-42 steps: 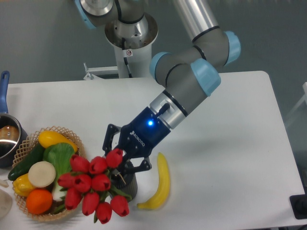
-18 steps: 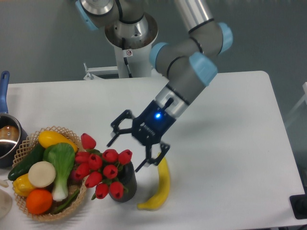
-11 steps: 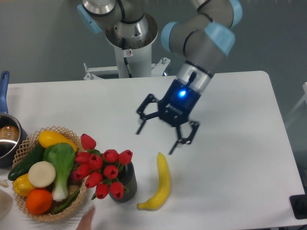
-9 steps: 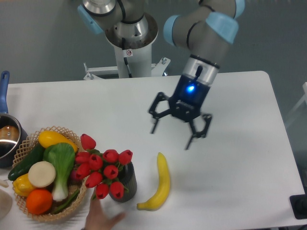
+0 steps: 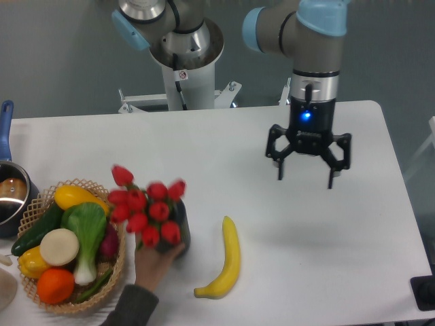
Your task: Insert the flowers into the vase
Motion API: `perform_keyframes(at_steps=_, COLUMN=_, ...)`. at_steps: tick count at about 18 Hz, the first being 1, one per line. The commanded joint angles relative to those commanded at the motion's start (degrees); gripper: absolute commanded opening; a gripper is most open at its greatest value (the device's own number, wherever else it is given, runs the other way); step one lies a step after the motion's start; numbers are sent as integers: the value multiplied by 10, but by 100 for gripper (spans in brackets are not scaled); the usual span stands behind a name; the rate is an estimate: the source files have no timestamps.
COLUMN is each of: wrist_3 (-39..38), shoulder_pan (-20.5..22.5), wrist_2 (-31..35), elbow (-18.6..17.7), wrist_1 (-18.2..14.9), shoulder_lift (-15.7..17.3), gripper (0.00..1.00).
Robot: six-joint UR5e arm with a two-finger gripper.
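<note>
Insertion step looks done, by the lay of things: flowers point(image 5: 146, 210) standing in the vase point(image 5: 178, 227), near the front-left of the table point(image 5: 380, 224), just beside the wicker basket point(image 5: 41, 299). Buds blurred, vase mostly hidden behind them. Person's hand point(image 5: 155, 261) reaching in from the bottom edge, touching the vase base (gripping or only steadying, can't tell).

Gripper point(image 5: 306, 173) well apart from the bunch, over the right half of the table, pointing down, fingers spread wide, nothing between them. Blue light lit on its body.

Next move, as a judgement: nothing more needed from the arm except keeping away from the hand; if the bunch gets reset, a fresh approach to the stems, low and from the side, jaws wide enough to take the whole bundle w/o crushing buds.

Counts: 1 vase, 1 bunch w/ approx. nine red buds (blur makes exact no. uncertain), 1 banana point(image 5: 228, 261) on the table right of the vase, 1 basket of veg and fruit, 1 pot point(image 5: 10, 193) at the left edge, 1 arm, 1 human hand.
</note>
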Motion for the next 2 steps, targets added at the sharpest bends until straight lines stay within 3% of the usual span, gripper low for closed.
perform_keyframes(at_steps=2, wrist_3=6, shoulder_pan=0, wrist_2=50, elbow=-5, wrist_1=-1, shoulder_lift=-11, gripper=100)
